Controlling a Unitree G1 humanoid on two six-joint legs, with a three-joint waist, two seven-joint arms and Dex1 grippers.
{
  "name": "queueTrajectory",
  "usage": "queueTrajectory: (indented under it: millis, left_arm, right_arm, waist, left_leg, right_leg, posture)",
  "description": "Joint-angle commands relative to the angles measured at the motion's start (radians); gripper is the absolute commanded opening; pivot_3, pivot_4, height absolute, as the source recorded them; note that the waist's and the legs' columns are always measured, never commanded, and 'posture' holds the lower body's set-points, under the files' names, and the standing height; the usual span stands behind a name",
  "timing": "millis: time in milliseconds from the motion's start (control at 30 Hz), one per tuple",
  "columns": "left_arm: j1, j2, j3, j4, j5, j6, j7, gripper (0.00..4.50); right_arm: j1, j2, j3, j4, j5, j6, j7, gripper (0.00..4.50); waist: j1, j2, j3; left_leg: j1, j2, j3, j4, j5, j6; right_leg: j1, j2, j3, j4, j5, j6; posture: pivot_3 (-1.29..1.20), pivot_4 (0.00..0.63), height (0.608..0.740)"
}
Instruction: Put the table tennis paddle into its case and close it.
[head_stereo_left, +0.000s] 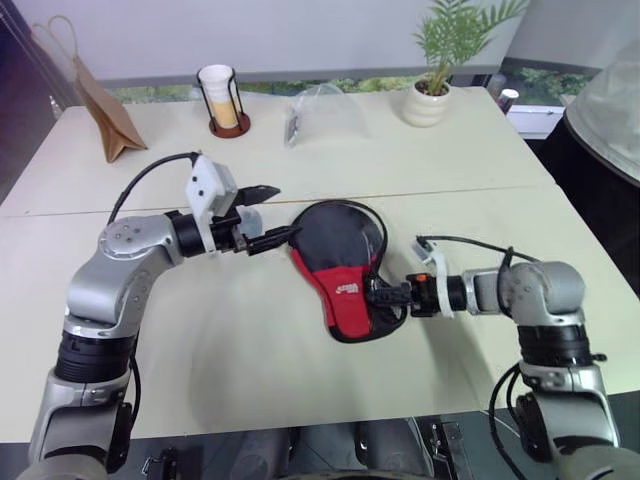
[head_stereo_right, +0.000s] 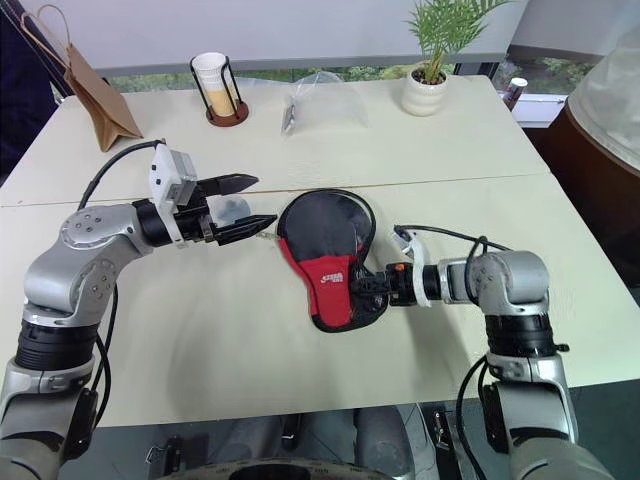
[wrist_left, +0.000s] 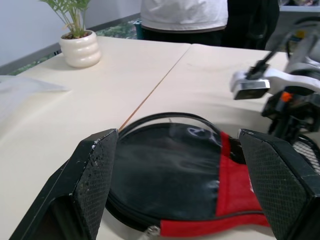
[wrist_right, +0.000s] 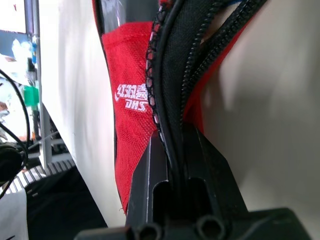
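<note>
The case (head_stereo_left: 340, 250) lies flat in the middle of the table, black at its round end with a red logo panel toward its narrow end. Its zip edge stands partly open. My right gripper (head_stereo_left: 385, 293) is shut on the zippered rim of the case (wrist_right: 132, 95) at the narrow end, coming in from the right. My left gripper (head_stereo_left: 275, 212) hovers open just left of the round end, and the case (wrist_left: 170, 170) shows between its two fingers. The paddle is hidden from view.
Along the far side of the table stand a brown paper bag (head_stereo_left: 105, 110), a cup in a black wire holder (head_stereo_left: 222, 98), a clear plastic bag (head_stereo_left: 320, 110) and a potted plant (head_stereo_left: 430, 95). A person (wrist_left: 185, 15) stands beyond the table.
</note>
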Motion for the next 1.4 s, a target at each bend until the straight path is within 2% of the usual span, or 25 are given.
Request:
queueTrajectory:
  millis: [33, 267, 400, 467, 600, 700, 767, 833, 867, 933, 1067, 1200, 1300, 1400]
  left_arm:
    - [-0.005, 0.004, 0.0, -0.031, -0.002, -0.019, 0.003, 3.98]
    - [0.006, 0.028, -0.005, -0.042, -0.001, -0.014, -0.016, 3.98]
    - [0.015, 0.04, -0.005, -0.047, -0.007, -0.013, -0.02, 3.98]
    - [0.019, 0.04, -0.008, -0.054, -0.008, -0.011, -0.016, 3.98]
    - [0.013, 0.035, -0.025, -0.04, -0.002, -0.021, -0.027, 3.98]
    - [0.005, 0.023, -0.042, -0.024, 0.007, -0.037, -0.033, 3.98]
    - [-0.006, 0.017, -0.052, -0.008, 0.009, -0.048, -0.045, 3.98]
    - [-0.014, 0.019, -0.066, 0.01, 0.02, -0.066, -0.065, 3.98]
    - [-0.019, 0.022, -0.073, 0.024, 0.028, -0.078, -0.075, 3.98]
    - [-0.028, 0.024, -0.082, 0.057, 0.039, -0.102, -0.097, 3.98]
    - [-0.037, 0.043, -0.094, 0.11, 0.077, -0.151, -0.138, 3.98]
    - [-0.046, 0.078, -0.063, 0.168, 0.096, -0.196, -0.164, 3.98]
    - [-0.043, 0.103, -0.042, 0.211, 0.11, -0.226, -0.165, 3.98]
    - [-0.037, 0.125, -0.021, 0.219, 0.1, -0.229, -0.179, 3.98]
  right_arm:
    - [0.105, 0.011, -0.014, -0.023, 0.239, 0.059, -0.216, 0.03]
    - [0.248, 0.015, -0.095, -0.077, 0.743, 0.052, -0.684, 0.03]
    - [0.402, -0.149, 0.051, -0.174, 1.161, -0.197, -0.98, 0.03]
    - [0.456, -0.201, 0.083, -0.224, 1.222, -0.285, -1.019, 0.03]
    - [0.483, -0.248, 0.095, -0.281, 1.226, -0.396, -1.034, 0.03]
    - [0.462, -0.311, 0.082, -0.269, 1.226, -0.42, -1.015, 1.01]
    - [0.449, -0.358, 0.065, -0.244, 1.226, -0.425, -0.99, 2.12]
    - [0.438, -0.41, 0.049, -0.229, 1.226, -0.424, -0.964, 2.97]
    - [0.434, -0.438, 0.04, -0.224, 1.22, -0.418, -0.941, 3.57]
    - [0.432, -0.503, 0.012, -0.231, 1.153, -0.385, -0.852, 4.47]
    - [0.425, -0.627, -0.035, -0.266, 0.944, -0.343, -0.632, 4.47]
    - [0.365, -0.789, 0.017, -0.392, 0.505, -0.533, -0.252, 4.47]
    - [0.242, -0.772, 0.088, -0.412, 0.298, -0.688, -0.089, 4.47]
    - [0.176, -0.728, 0.116, -0.42, 0.215, -0.716, -0.039, 4.47]
  waist:
    - [0.0, -0.002, -0.002]
    - [0.001, -0.005, -0.004]
    - [0.004, -0.005, -0.004]
    - [0.001, -0.005, -0.004]
    - [-0.002, -0.005, -0.004]
    - [0.001, -0.005, -0.004]
    - [0.005, -0.005, -0.004]
    - [0.013, -0.005, -0.004]
    - [0.017, -0.005, -0.004]
    - [0.024, -0.005, -0.004]
    - [0.027, -0.004, -0.003]
    - [0.019, 0.001, -0.001]
    - [0.011, 0.001, 0.0]
    - [0.013, 0.001, 0.0]
  left_leg:
    - [0.0, 0.0, 0.0, 0.0, 0.0, 0.0]
    - [0.0, 0.0, -0.001, 0.0, 0.0, 0.0]
    - [0.0, 0.0, -0.001, -0.001, 0.0, 0.001]
    - [0.0, 0.0, -0.001, -0.001, -0.001, 0.002]
    - [0.0, 0.0, 0.0, -0.001, -0.001, 0.002]
    - [0.001, 0.0, 0.0, 0.0, -0.001, 0.002]
    - [0.001, 0.0, 0.001, 0.0, -0.001, 0.002]
    - [0.001, 0.0, 0.0, 0.001, -0.001, 0.002]
    - [0.001, 0.0, 0.0, 0.001, -0.001, 0.002]
    - [0.001, 0.0, 0.001, 0.001, -0.001, 0.003]
    - [0.0, 0.0, 0.001, 0.003, -0.003, 0.006]
    - [-0.001, 0.0, 0.003, 0.002, -0.004, 0.007]
    - [0.0, 0.003, 0.006, 0.001, -0.004, 0.007]
    - [0.0, 0.004, 0.007, 0.0, -0.004, 0.007]
  right_leg:
    - [0.0, 0.0, 0.0, 0.0, 0.0, 0.0]
    - [0.001, 0.0, 0.0, -0.001, 0.0, 0.0]
    - [0.001, -0.003, 0.0, -0.002, -0.001, -0.001]
    - [0.002, -0.004, -0.001, -0.003, -0.001, -0.001]
    - [0.004, -0.004, -0.001, -0.006, -0.003, -0.002]
    - [0.005, -0.003, -0.001, -0.006, -0.003, -0.002]
    - [0.005, -0.003, -0.001, -0.007, -0.003, -0.002]
    - [0.007, -0.003, -0.002, -0.009, -0.003, -0.002]
    - [0.007, -0.003, -0.002, -0.01, -0.002, -0.002]
    - [0.008, -0.003, -0.002, -0.012, -0.002, -0.001]
    - [0.01, -0.002, -0.002, -0.014, -0.002, -0.001]
    - [0.008, -0.003, -0.002, -0.016, -0.002, -0.001]
    - [0.006, -0.002, -0.002, -0.015, -0.002, 0.001]
    - [0.005, -0.003, -0.002, -0.015, -0.002, 0.002]
  posture:
    - [0.0, 0.15, 0.74]
    - [0.0, 0.15, 0.74]
    - [0.0, 0.15, 0.74]
    - [0.0, 0.15, 0.74]
    - [0.0, 0.15, 0.74]
    - [0.0, 0.15, 0.74]
    - [0.0, 0.15, 0.74]
    - [0.0, 0.15, 0.74]
    - [0.0, 0.15, 0.74]
    - [0.0, 0.15, 0.74]
    - [0.0, 0.15, 0.74]
    - [0.0, 0.15, 0.74]
    - [0.0, 0.15, 0.74]
    - [0.0, 0.15, 0.74]
